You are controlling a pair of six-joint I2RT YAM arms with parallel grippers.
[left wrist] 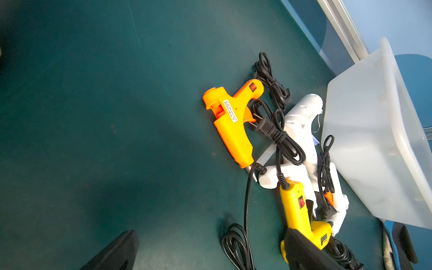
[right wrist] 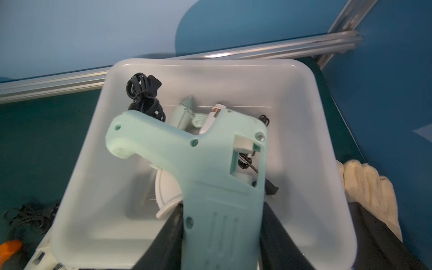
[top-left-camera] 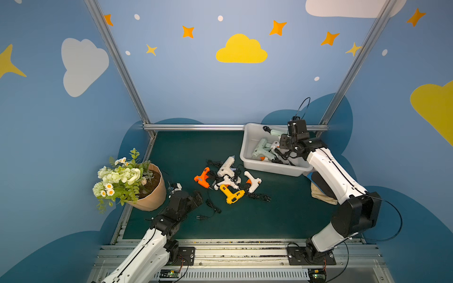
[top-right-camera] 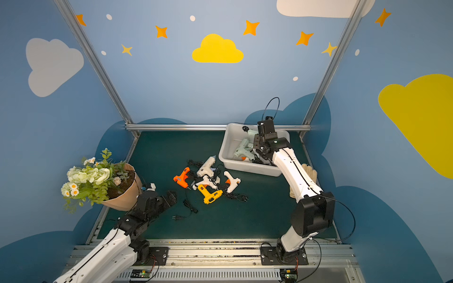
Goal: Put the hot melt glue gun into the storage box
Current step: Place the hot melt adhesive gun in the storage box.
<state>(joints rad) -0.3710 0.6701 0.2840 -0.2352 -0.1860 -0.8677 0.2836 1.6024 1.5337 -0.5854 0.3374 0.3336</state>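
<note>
The storage box stands at the back right of the green mat. My right gripper hangs over it, shut on a mint-green hot melt glue gun by its barrel. Another mint gun and a white one lie inside the box. A pile of glue guns rests mid-mat: orange, yellow and three white ones. My left gripper is open and empty, just left of the pile.
A paper-wrapped flower pot leans at the mat's left edge beside my left arm. A beige glove lies under my right arm. Loose black cords trail from the pile. An aluminium rail bounds the back.
</note>
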